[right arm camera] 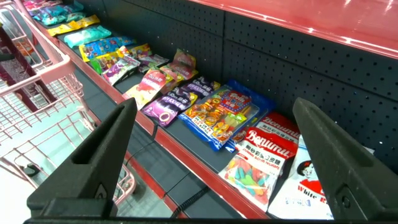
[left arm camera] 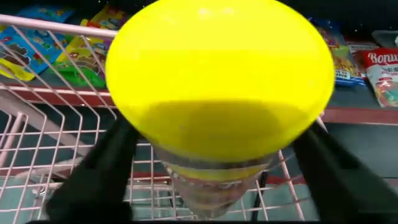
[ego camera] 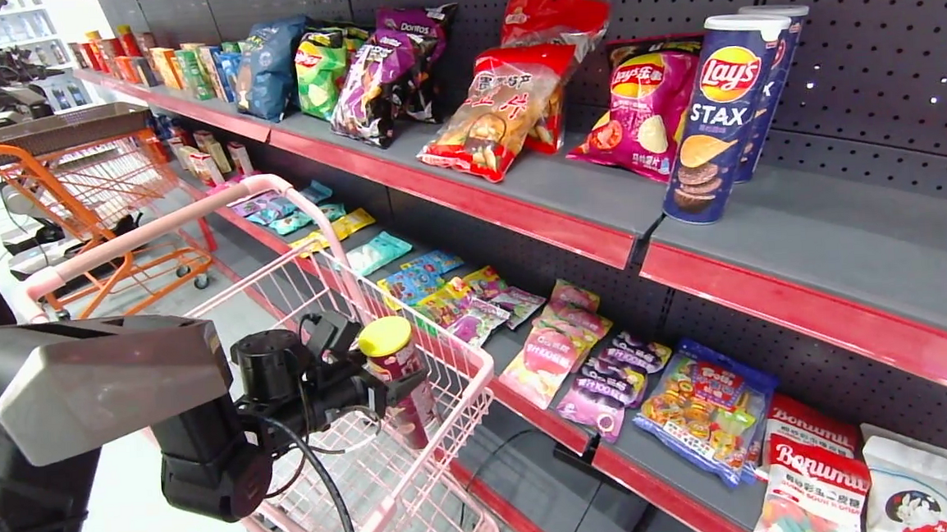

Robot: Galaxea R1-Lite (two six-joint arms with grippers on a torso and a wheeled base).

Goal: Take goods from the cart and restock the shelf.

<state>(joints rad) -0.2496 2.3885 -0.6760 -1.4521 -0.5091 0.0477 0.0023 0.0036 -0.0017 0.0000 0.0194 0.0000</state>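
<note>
A tall can with a yellow lid is upright inside the pink cart's basket, on the shelf side. My left gripper is closing on the can's body below the lid. In the left wrist view the yellow lid sits between the two dark fingers, with the cart's wire mesh under it. My right gripper stands open and holds nothing, in front of the lower shelf with its candy bags. The grey upper shelf has bare room right of two blue chip cans.
Chip bags line the upper shelf to the left. Flat candy packets cover the lower shelf. An orange cart stands farther down the aisle. A red shelf edge juts out between the can and the upper board.
</note>
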